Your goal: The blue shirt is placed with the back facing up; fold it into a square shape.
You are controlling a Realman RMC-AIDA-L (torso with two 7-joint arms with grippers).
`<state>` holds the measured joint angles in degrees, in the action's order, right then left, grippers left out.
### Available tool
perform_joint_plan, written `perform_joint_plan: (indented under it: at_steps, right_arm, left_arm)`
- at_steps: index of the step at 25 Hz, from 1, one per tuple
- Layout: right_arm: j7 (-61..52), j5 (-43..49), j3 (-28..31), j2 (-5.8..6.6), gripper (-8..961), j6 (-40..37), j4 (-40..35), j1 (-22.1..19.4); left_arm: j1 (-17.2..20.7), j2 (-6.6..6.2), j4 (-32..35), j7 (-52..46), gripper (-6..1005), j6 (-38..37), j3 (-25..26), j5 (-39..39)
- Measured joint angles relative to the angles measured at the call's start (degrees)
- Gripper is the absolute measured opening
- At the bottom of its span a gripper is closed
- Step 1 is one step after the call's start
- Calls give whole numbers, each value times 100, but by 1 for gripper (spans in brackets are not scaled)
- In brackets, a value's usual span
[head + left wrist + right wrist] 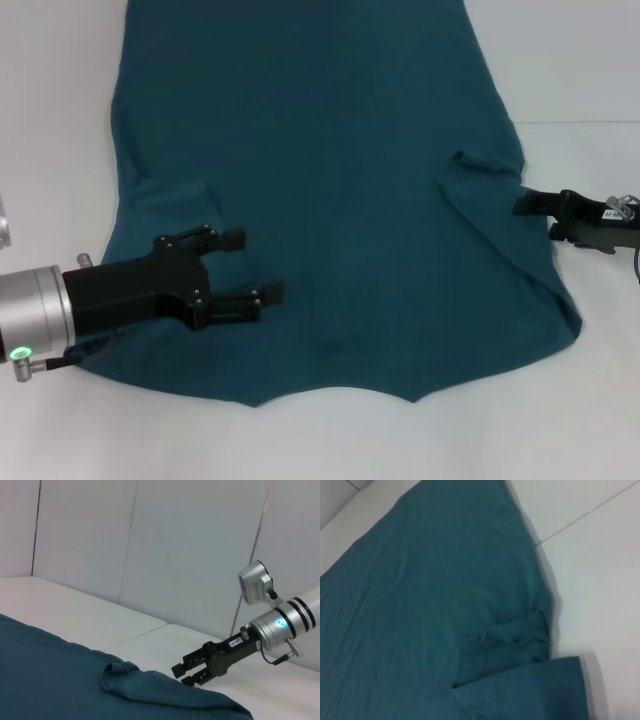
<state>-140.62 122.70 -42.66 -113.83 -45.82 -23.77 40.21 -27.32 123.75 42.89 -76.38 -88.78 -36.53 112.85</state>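
Observation:
The blue shirt (330,180) lies spread flat on the white table, plain side up, its neckline toward me. Its right sleeve is tucked inward in a rumpled fold (470,165), which also shows in the right wrist view (510,640) and the left wrist view (120,672). My left gripper (255,266) is open, low over the shirt's lower left part, with nothing between its fingers. My right gripper's fingertips reach over the shirt's right edge beside the folded sleeve. In the left wrist view (187,674) its fingers are wide apart and empty.
The white table (60,120) surrounds the shirt, with a seam line (580,122) at the right. Pale wall panels (175,555) stand behind the table. The shirt's far end runs out of the head view at the top.

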Motion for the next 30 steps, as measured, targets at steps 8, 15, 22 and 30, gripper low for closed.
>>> perform_joint_plan:
  at_steps: [8,15,22,30]
  right_arm:
    - [0,0,-45,25,775,12,-2,-49]
    - [5,-1,-43,-2,775,69,5,-27]
    - [158,-37,-5,-85,625,197,1,-23]
    - [358,-64,31,-123,277,233,-26,-6]
  left_arm:
    - [2,0,0,1,950,0,-8,0]
    - [9,0,-8,1,950,7,5,0]
    - [7,0,-9,1,950,18,11,0]
    - [8,0,-9,1,949,41,15,0]
